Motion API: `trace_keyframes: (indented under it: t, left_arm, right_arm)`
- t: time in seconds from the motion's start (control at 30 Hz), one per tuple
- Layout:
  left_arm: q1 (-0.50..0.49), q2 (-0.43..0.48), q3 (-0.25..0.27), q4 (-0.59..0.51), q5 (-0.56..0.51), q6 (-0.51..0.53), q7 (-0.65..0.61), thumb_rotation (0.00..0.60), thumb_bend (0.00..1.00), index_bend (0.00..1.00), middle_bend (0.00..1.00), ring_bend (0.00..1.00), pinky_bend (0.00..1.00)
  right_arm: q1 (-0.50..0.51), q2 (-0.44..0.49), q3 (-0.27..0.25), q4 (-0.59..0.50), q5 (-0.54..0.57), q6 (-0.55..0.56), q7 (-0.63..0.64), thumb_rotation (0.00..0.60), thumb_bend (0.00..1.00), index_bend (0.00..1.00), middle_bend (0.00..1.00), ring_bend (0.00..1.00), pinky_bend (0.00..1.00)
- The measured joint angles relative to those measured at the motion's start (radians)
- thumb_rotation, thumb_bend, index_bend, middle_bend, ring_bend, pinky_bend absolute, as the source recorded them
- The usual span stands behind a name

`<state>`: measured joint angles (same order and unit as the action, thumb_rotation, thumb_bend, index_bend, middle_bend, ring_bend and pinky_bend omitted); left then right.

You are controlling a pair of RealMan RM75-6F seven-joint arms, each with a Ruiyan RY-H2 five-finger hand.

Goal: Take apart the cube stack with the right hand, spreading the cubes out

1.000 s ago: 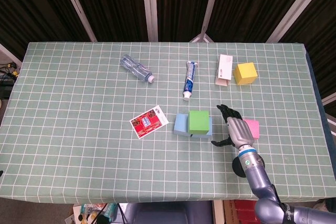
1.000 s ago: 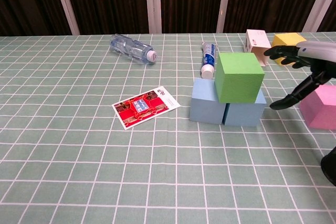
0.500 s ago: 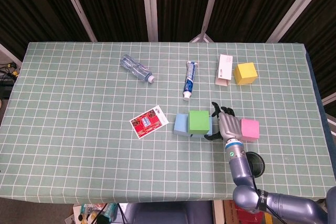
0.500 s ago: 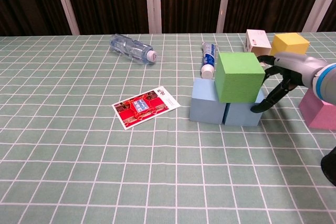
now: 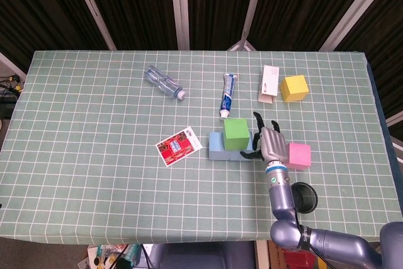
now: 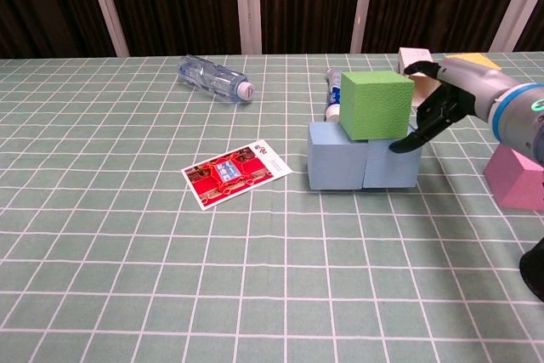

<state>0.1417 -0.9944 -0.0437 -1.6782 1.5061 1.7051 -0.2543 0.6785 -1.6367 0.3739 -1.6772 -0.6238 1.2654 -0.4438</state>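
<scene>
1. Reaching in from the right, the right hand [image 6: 438,95] was at the green cube [image 6: 374,104] (thumb low against its right side, fingers at its top edge).
2. The green cube sat atop two light-blue cubes [image 6: 363,166], near the table's [image 5: 94,174] centre.
3. A pink cube [image 5: 299,155] and a yellow cube [image 5: 294,88] lay well apart already, so three cubes seemingly remained to spread.
4. The left hand was out of sight.

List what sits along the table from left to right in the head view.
Water bottle → red card → blue cubes → green cube → right hand → pink cube
</scene>
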Motion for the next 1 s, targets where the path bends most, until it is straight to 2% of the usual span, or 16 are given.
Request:
trace_keyframes:
  t: [0.33, 0.43, 0.6, 0.63, 0.87, 1.0]
  left_arm:
    - [-0.004, 0.004, -0.001, 0.005, 0.000, -0.007, -0.011, 0.600, 0.18, 0.08, 0.00, 0.00, 0.00]
    - [-0.007, 0.004, -0.003, 0.004, -0.005, -0.013, -0.008, 0.600, 0.18, 0.08, 0.00, 0.00, 0.00]
    - [-0.010, 0.002, -0.003, -0.002, -0.007, -0.019, 0.007, 0.600, 0.18, 0.08, 0.00, 0.00, 0.00]
    - [-0.010, 0.001, -0.003, -0.003, -0.006, -0.018, 0.012, 0.600, 0.18, 0.08, 0.00, 0.00, 0.00]
    - [-0.008, -0.002, -0.003, -0.007, -0.010, -0.015, 0.019, 0.600, 0.18, 0.08, 0.00, 0.00, 0.00]
    - [-0.007, -0.001, -0.005, -0.006, -0.012, -0.013, 0.014, 0.600, 0.18, 0.08, 0.00, 0.00, 0.00]
  right_arm:
    - [0.074, -0.016, 0.162, 0.023, 0.103, 0.081, -0.065, 0.600, 0.03, 0.06, 0.75, 0.42, 0.00]
    - [0.072, -0.003, 0.173, 0.038, 0.118, 0.081, -0.062, 0.600, 0.03, 0.07, 0.75, 0.42, 0.00]
    - [0.051, 0.016, 0.145, 0.075, 0.108, 0.051, -0.045, 0.600, 0.03, 0.07, 0.73, 0.41, 0.00]
    - [0.047, 0.022, 0.138, 0.077, 0.108, 0.043, -0.045, 0.600, 0.03, 0.07, 0.70, 0.40, 0.00]
    - [0.007, 0.089, 0.072, 0.056, 0.056, 0.015, -0.049, 0.600, 0.03, 0.07, 0.29, 0.23, 0.00]
    - [-0.037, 0.154, 0.029, 0.005, -0.018, 0.015, -0.029, 0.600, 0.03, 0.07, 0.15, 0.15, 0.00]
